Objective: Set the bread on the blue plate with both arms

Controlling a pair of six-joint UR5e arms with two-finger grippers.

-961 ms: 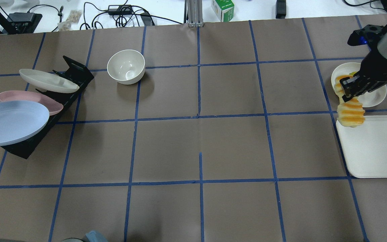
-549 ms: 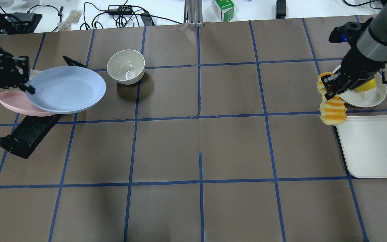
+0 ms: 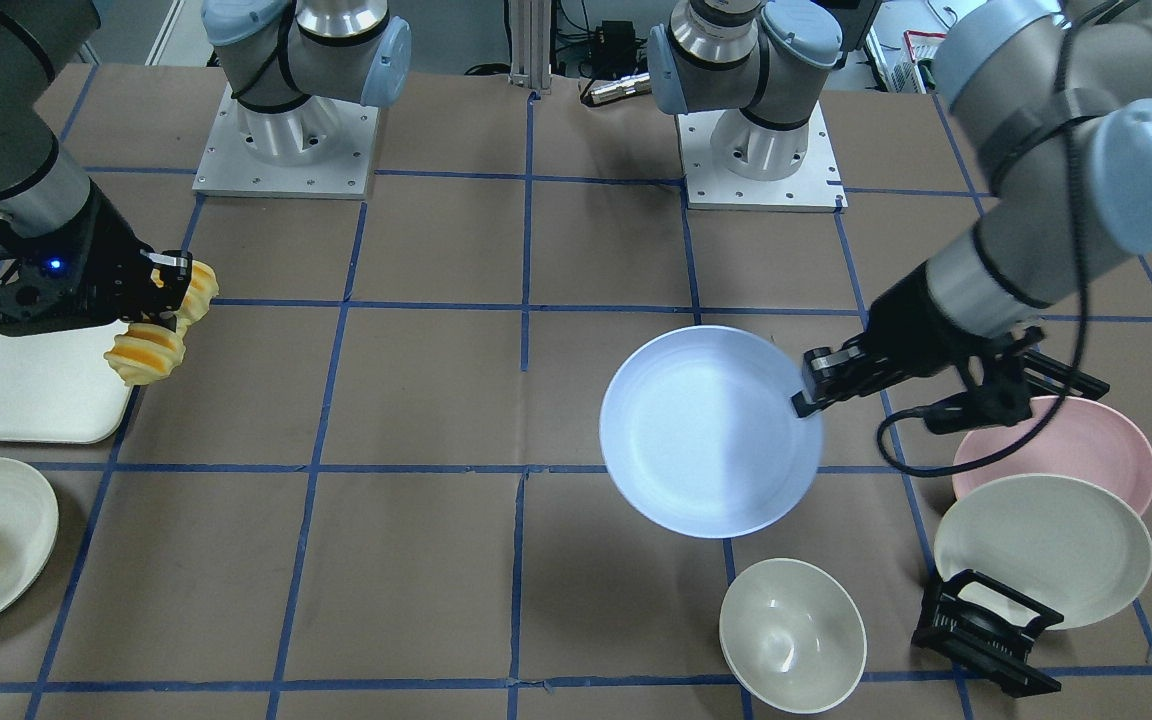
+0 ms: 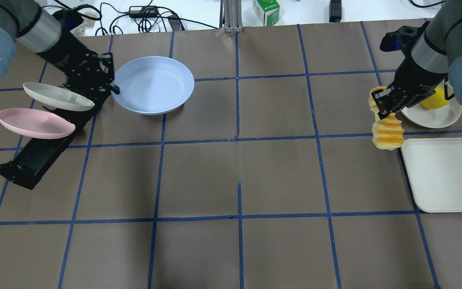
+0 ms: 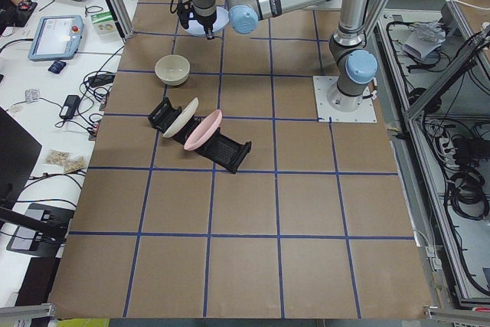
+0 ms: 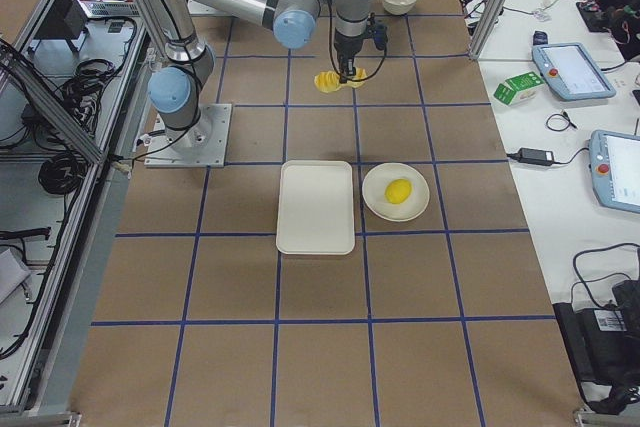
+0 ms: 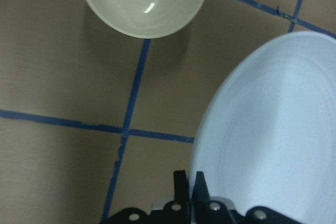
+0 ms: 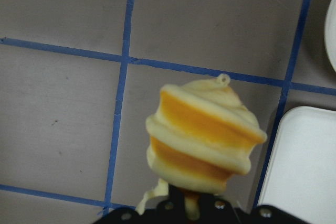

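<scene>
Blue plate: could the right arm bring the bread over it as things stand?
Probably yes. The blue plate hangs clamped in the left end effector, and only bare table lies between it and the bread in the right end effector.

The bread (image 4: 387,134) is orange-striped cream, the blue plate (image 4: 155,90) plain lavender-blue, the table (image 4: 279,176) brown with blue gridlines.

On my feed the blue plate (image 4: 155,85) looks like smooth matt plastic with only a faint sheen. The bread (image 8: 202,140) looks like moulded plastic, ridged and slightly shiny, with a thin ragged strip hanging at its lower edge. The table (image 4: 239,176) is covered in matt brown paper, crossed by blue tape (image 4: 237,139). The cream bowl (image 3: 791,635) is glossy and catches a highlight. The left arm (image 3: 981,272) and right arm (image 3: 6,170) are dull silver metal, with joint caps (image 3: 1151,175) of smooth blue plastic.
</scene>
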